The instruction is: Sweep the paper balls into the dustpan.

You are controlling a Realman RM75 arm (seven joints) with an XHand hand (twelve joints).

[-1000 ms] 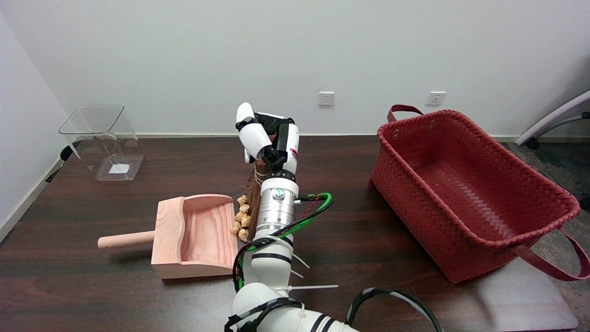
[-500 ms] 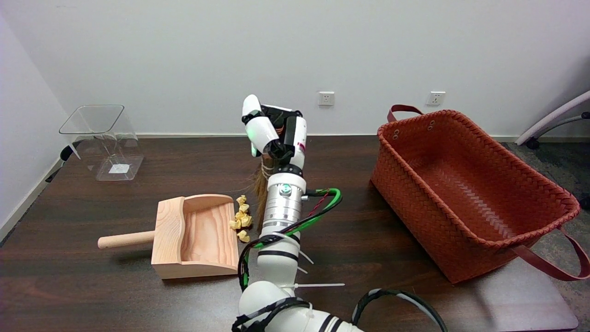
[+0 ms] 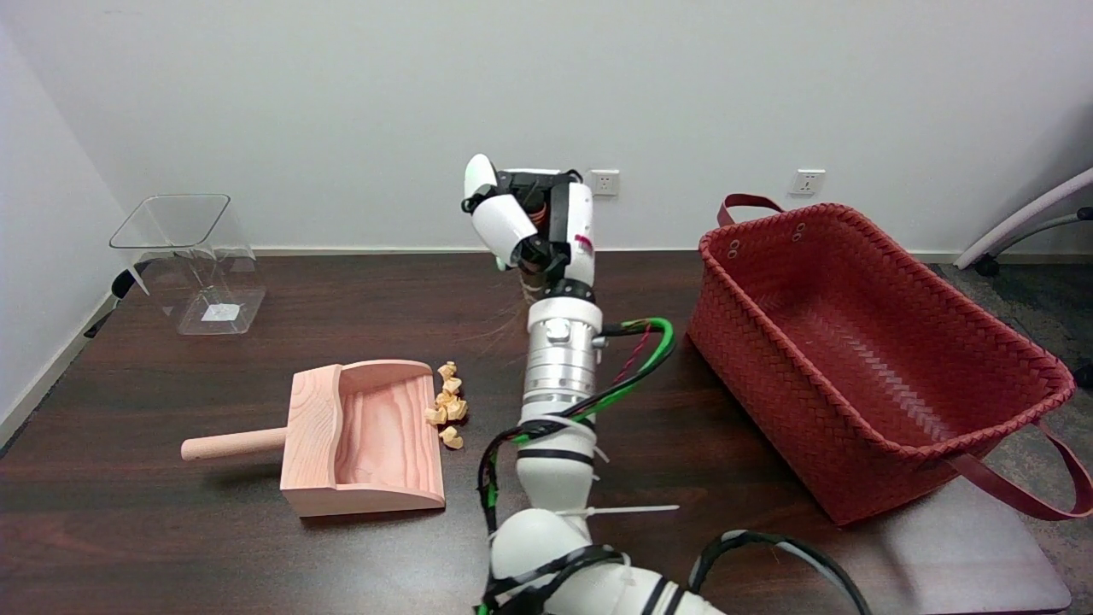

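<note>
Gripping a small brush, the robot hand (image 3: pixel 534 224) hovers over the far middle of the bench (image 3: pixel 171 547), fingers curled round the handle.
Paper balls (image 3: pixel 447 402) lie clustered just at the open mouth of the wooden dustpan (image 3: pixel 363 440), left of the bench's centre; they look light, crumpled and apt to roll or scatter, so low gentle strokes seem wise. Brush (image 3: pixel 504 329) bristles show only as faint dark wisps beside the wrist; the arm hides the rest, and the handle is barely visible inside the fingers.
</note>
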